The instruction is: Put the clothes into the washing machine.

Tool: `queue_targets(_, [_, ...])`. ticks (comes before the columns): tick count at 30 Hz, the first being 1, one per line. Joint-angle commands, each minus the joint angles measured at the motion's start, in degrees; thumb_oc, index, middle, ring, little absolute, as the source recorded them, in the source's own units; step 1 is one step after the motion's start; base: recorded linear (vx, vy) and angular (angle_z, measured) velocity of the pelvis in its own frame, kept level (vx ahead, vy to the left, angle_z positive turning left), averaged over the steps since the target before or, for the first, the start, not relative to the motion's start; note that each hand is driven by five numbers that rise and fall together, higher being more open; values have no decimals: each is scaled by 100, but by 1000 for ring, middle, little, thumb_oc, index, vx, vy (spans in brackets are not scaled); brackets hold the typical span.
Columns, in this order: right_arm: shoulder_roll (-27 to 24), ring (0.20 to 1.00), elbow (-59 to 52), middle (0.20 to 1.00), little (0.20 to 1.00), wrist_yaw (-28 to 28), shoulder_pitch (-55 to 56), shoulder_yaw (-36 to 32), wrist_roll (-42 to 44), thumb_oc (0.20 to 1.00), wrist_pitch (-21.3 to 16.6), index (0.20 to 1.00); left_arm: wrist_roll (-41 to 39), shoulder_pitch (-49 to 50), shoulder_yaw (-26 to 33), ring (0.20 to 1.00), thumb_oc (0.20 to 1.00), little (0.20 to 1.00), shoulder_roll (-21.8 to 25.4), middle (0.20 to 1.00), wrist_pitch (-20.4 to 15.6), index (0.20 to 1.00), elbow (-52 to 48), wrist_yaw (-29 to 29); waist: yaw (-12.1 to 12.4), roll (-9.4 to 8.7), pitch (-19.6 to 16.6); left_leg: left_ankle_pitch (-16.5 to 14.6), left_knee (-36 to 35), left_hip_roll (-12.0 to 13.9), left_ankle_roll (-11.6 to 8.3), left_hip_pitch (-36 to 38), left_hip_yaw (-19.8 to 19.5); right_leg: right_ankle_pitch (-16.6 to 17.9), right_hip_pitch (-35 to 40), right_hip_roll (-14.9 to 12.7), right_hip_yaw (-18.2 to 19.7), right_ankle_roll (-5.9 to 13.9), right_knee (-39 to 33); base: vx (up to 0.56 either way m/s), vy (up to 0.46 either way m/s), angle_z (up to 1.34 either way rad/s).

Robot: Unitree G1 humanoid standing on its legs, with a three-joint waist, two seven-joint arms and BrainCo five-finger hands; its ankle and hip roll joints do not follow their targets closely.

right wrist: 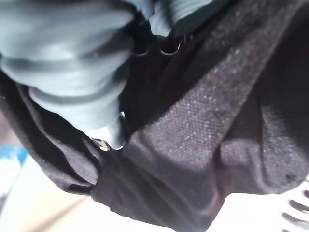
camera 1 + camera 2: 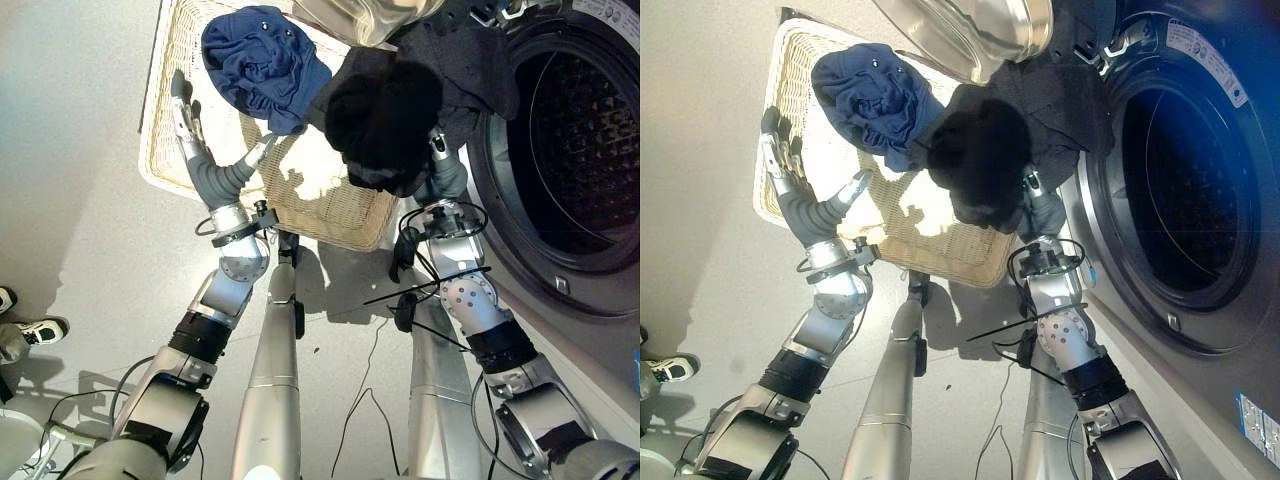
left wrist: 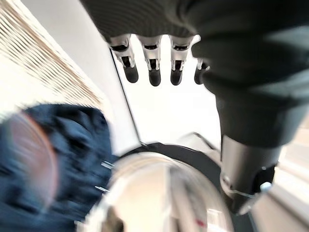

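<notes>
- The right hand (image 2: 440, 165) is up at the front of the washing machine (image 2: 600, 150), buried in a black garment (image 2: 385, 120). In its wrist view the cloth (image 1: 203, 145) is bunched round the thumb and the fingers (image 1: 166, 46) dip into the folds, so the hand has hold of the garment.
- The black garment hangs as a dark bundle between the wicker basket (image 2: 340, 210) and the drum opening (image 2: 580, 130), at about 9 o'clock of the opening. Part of it drapes up toward the machine's rim; whether it touches the rim I cannot tell.
- The drum opening is dark, and the open metal door (image 2: 970, 30) shows at 12 o'clock of the basket.
- A blue garment (image 2: 265, 65) lies crumpled in the basket, in the back left part. It also shows in the left wrist view (image 3: 53, 159), blurred.
- The left hand (image 2: 195, 150) hovers over the basket's 8 o'clock side. Its fingers (image 3: 154, 72) are straight and spread, the thumb held apart, holding nothing. It is well apart from the blue garment.
- The basket stands on a pale floor (image 2: 70, 150), just beside the machine.
- A person's shoe (image 2: 40, 330) shows on the floor at 8 o'clock of the left eye view.
</notes>
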Motion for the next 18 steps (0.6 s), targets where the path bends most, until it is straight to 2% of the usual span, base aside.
queue_targets(1, [-196, 200, -18, 200, 200, 15, -142, -218, 519, 200, -327, 200, -155, -411, 152, 1000, 1000, 1000, 237, 1000, 90, 1000, 402, 404, -113, 8, -5, -211, 479, -534, 504, -175, 225, 830, 212, 390, -351, 427, -731, -7, 47, -4])
queue_targets(2, [-235, 200, 84, 200, 200, -98, -151, -232, 560, 200, -333, 200, -117, -445, 143, 1000, 1000, 1000, 259, 1000, 222, 1000, 495, 457, -124, 6, -5, -212, 479, -525, 499, -175, 238, 833, 210, 391, -350, 429, -735, -9, 46, -4])
queue_targets(5, [-420, 200, 807, 200, 200, 23, -198, -302, 911, 200, -289, 200, -308, -596, 47, 1000, 1000, 1000, 341, 1000, 236, 1000, 1161, 559, -156, -3, -5, -205, 466, -490, 476, -176, 279, 840, 208, 413, -332, 429, -748, -6, 32, -6])
queue_targets(9, [-724, 200, 1982, 200, 200, 150, -410, -311, 1366, 200, -213, 200, -679, -890, -143, 1000, 1000, 1000, 629, 1000, 503, 1000, 1902, 508, -200, -6, -5, -185, 412, -425, 433, -185, 342, 857, 182, 440, -322, 409, -797, -8, 36, -4])
queue_targets(13, [-1014, 200, 2882, 200, 200, 36, -706, -414, 1698, 200, -194, 200, -908, -1056, -193, 1000, 1000, 1000, 788, 1000, 579, 1000, 2358, 346, -203, 7, -5, -192, 399, -395, 407, -198, 368, 852, 159, 467, -313, 389, -811, -2, 18, -4])
queue_targets(17, [-1641, 200, 3588, 200, 200, -875, -1466, -842, 2234, 200, -743, 200, -972, -1136, -248, 1000, 1000, 1000, 895, 1000, 460, 1000, 2719, 197, -177, 35, -5, -289, 477, -369, 391, -155, 354, 832, 196, 480, -267, 387, -812, 0, 0, 0])
queue_targets(18, [-1894, 200, 3777, 200, 200, -1139, -1653, -1080, 2463, 200, -1222, 200, -944, -1030, -272, 1000, 1000, 1000, 934, 1000, 339, 1000, 2753, 186, -148, 37, -5, -339, 511, -344, 393, -164, 344, 788, 209, 472, -271, 394, -757, 0, 3, -4])
